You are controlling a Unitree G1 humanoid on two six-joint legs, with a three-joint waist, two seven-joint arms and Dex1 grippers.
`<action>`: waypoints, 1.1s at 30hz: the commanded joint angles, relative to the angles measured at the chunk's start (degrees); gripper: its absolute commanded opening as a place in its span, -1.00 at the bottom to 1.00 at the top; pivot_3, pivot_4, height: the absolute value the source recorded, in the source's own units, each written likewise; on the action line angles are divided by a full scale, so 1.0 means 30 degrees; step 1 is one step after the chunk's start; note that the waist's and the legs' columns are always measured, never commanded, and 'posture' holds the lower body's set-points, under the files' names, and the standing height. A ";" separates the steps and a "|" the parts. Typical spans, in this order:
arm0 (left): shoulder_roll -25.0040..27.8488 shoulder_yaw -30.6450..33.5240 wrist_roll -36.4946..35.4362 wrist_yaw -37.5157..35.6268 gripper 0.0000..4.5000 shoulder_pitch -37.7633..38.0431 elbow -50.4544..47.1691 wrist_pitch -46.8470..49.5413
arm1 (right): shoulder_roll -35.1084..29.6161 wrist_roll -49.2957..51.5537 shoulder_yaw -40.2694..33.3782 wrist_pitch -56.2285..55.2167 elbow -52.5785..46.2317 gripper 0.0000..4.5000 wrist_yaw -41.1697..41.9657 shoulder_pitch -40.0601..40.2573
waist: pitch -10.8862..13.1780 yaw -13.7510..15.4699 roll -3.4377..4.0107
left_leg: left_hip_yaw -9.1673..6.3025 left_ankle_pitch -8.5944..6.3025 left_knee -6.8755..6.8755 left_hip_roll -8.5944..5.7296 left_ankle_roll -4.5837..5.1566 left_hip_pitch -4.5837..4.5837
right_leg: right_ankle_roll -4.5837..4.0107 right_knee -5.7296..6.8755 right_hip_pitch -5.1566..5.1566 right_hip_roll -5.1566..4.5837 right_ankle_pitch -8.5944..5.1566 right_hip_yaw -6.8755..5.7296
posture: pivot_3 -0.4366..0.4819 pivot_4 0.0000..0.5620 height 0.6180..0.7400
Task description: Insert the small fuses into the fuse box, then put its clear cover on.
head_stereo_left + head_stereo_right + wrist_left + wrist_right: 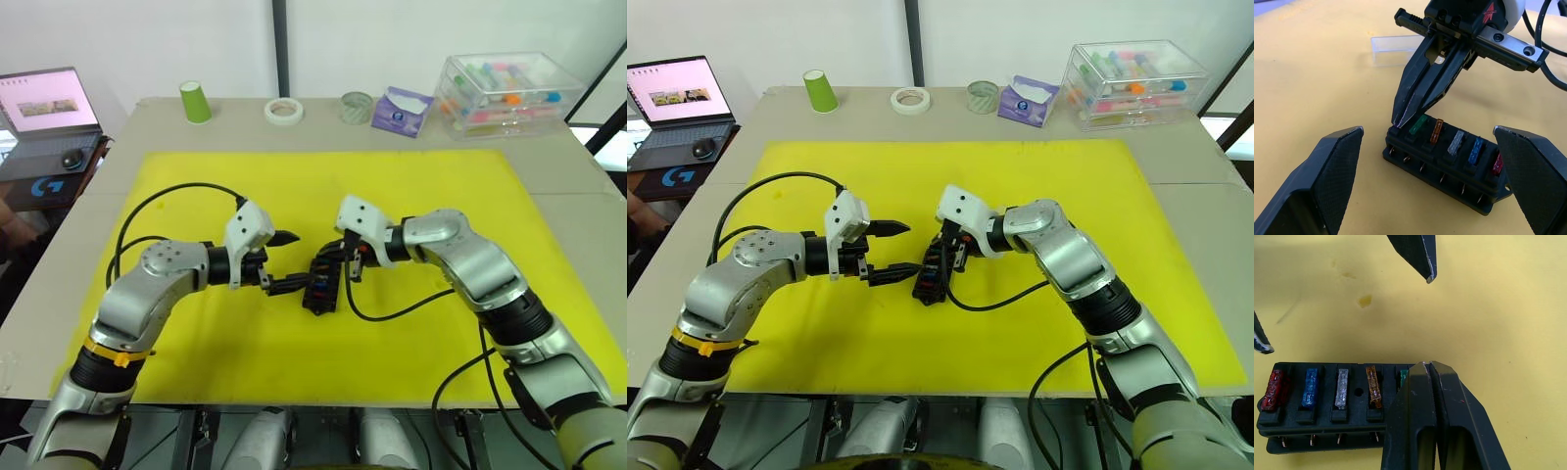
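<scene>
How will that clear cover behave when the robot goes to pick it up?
The clear cover looks like a thin hollow shell, so probably light and likely to skid on the yellow mat. Its smooth, glossy walls may slip between pincer pads. It lies flat, so rolling seems unlikely.

The left gripper (1427,181) is spread wide, one finger either side of the fuse box (1447,164) on the yellow counter (1312,88). The right gripper (1400,117), fingers pressed together, touches the box's end slot beside the green, orange, grey, blue and red small fuses (1455,143). The clear cover (1393,49) lies beyond.
</scene>
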 commanded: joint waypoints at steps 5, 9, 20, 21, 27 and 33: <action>0.0781 0.1120 -0.0747 -0.0051 1.00 -0.0721 -0.0954 0.0632 | 0.1209 0.3409 -0.4394 0.1822 -0.1999 -0.98 -0.0736 -0.0487 | 0.0005 -0.0024 0.0005 | -0.0002 0.0000 -0.0003 0.0001 0.0000 -0.0005 | 0.0000 0.0002 -0.0011 0.0001 0.0000 0.0003 | -0.05 -0.47 1.00; 0.1831 0.1840 -0.0869 -0.0656 1.00 -0.1311 -0.0717 0.0264 | -0.0053 0.4878 -0.6621 0.2428 -0.3717 -0.98 -0.0633 -0.0086 | 0.0006 0.0032 0.0007 | -0.0008 0.0000 0.0000 -0.0002 0.0000 -0.0009 | 0.0000 0.0000 -0.0010 0.0002 0.0000 -0.0004 | -0.05 -0.47 1.00; 0.5602 0.6782 0.0417 -0.4152 1.00 0.1569 0.6573 -0.6407 | -0.6539 0.3522 -1.2649 -0.4689 -0.2672 0.37 0.1434 0.7376 | 0.0013 0.0010 0.0019 | 0.0013 0.0000 -0.0037 0.0007 0.0001 0.0005 | -0.0001 -0.0005 -0.0022 0.0008 -0.0001 0.0001 | -0.05 -0.47 1.00; 0.5804 0.6995 0.0673 -0.4229 1.00 0.1643 0.7397 -0.7108 | -0.6756 0.3368 -1.3325 -0.5423 -0.2064 0.53 0.1450 0.8068 | 0.0013 0.0022 0.0019 | 0.0014 -0.0001 -0.0041 0.0006 0.0001 0.0005 | -0.0001 -0.0014 -0.0019 0.0001 -0.0001 0.0001 | -0.05 -0.47 1.00; 0.6007 0.7499 0.1692 -0.4159 1.00 0.1534 1.1010 -1.0181 | -0.7308 0.2948 -1.5332 -0.8057 0.0559 0.99 0.1074 1.0058 | 0.0019 0.0147 0.0030 | 0.0012 -0.0001 -0.0027 -0.0007 0.0001 0.0015 | 0.0000 -0.0019 0.0014 -0.0005 0.0000 -0.0001 | -0.05 -0.47 1.00; 0.5795 0.7153 0.1797 -0.4211 1.00 0.1756 1.1338 -1.0879 | -0.6787 0.3473 -1.5369 -0.7776 0.0228 0.99 0.0177 1.0198 | 0.0020 -0.0005 0.0031 | 0.0012 -0.0001 -0.0031 0.0000 0.0002 0.0018 | 0.0000 -0.0012 0.0012 -0.0004 0.0000 0.0007 | -0.05 -0.47 1.00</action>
